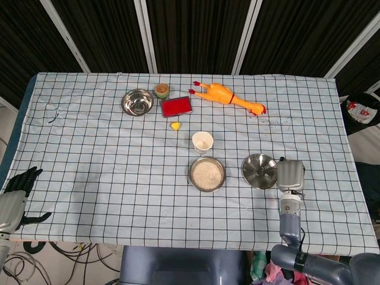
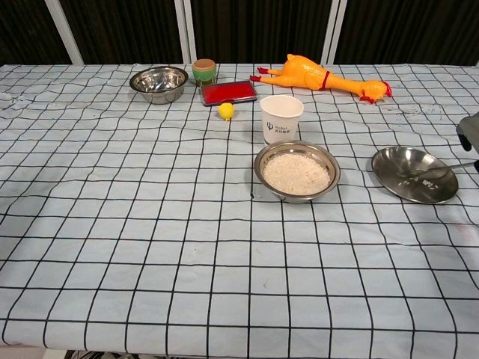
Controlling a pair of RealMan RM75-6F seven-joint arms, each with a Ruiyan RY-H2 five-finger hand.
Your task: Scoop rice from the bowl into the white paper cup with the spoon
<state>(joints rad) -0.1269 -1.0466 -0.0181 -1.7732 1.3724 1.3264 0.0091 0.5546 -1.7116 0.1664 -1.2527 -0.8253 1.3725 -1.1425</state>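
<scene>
A steel bowl of white rice (image 1: 207,174) (image 2: 296,172) sits mid-table, and the white paper cup (image 1: 202,141) (image 2: 281,117) stands upright just behind it. Right of the bowl lies a flat steel plate (image 1: 259,170) (image 2: 397,168). The spoon (image 2: 438,170) rests with its bowl end in that plate, and its handle runs off the right edge toward my right hand (image 1: 291,175) (image 2: 470,133). My right hand hovers at the plate's right rim and has let go of the handle. My left hand (image 1: 15,196) hangs off the table's near-left corner with its fingers apart and nothing in it.
At the back stand an empty steel bowl (image 1: 137,101) (image 2: 158,81), a small green cup (image 1: 161,90), a red box (image 1: 177,106) and a yellow rubber chicken (image 1: 228,96). A small yellow object (image 1: 175,125) lies to the left of the paper cup.
</scene>
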